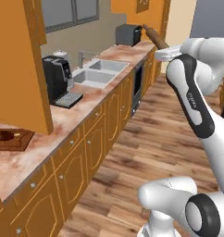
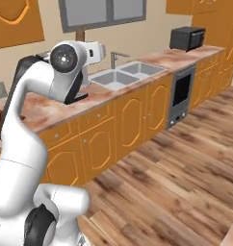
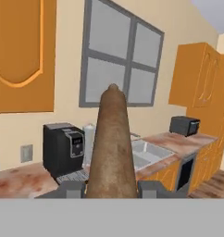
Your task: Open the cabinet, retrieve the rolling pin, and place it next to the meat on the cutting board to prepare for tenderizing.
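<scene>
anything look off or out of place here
Only the rolling pin: it is off the counter, clamped in the end effector and pointing out into the air. The cabinet door hangs open over the cutting board. Nothing looks spilled or damaged.

This is a home kitchen, rendered rather than photographed. A long pink-veined marble counter [image 1: 63, 121] runs from lower left toward the upper middle of the left base view, over a row of orange base cabinet doors [image 1: 72, 173] with small round knobs. A steel double sink [image 1: 96, 71] with a faucet [image 1: 80, 58] is set into it, and a black coffee machine [image 1: 58, 79] stands just left of the sink. A built-in oven [image 2: 180, 96] sits under the counter at right in the right base view, a toaster oven [image 2: 187, 37] above it. A grey-framed window [image 3: 121, 62], orange wall cabinets [image 3: 201, 76] and a plank wooden floor [image 2: 176, 182] complete it.
</scene>
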{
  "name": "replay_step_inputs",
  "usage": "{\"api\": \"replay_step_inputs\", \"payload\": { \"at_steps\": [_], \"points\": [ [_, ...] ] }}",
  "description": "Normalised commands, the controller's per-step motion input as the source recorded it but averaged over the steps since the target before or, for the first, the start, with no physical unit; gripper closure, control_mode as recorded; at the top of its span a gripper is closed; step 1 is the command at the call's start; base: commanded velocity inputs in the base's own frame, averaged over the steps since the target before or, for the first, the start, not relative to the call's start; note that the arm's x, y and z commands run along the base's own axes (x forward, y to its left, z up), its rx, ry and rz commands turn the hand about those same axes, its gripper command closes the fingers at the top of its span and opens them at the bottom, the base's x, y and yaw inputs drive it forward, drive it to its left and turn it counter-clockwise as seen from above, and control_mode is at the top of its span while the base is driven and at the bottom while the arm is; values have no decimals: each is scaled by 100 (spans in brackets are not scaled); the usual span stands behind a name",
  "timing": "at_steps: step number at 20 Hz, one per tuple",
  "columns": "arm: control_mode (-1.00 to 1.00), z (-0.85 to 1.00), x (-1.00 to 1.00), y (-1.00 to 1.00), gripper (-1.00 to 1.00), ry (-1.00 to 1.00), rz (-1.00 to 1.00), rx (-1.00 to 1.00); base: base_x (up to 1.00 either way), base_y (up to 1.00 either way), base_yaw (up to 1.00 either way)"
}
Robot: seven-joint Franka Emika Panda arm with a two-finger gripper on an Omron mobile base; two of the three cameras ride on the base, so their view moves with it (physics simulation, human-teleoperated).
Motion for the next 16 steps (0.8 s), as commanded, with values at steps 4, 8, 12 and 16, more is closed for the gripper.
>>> {"api": "replay_step_inputs", "payload": {
  "at_steps": [4,8,12,16],
  "points": [
    [100,0,0,0,100,0,0,0,42,0,54],
    [100,0,0,0,100,0,0,0,75,0,54],
    [100,0,0,0,100,0,0,0,92,0,53],
    [100,0,0,0,100,0,0,0,53,1,53]
  ]
}}
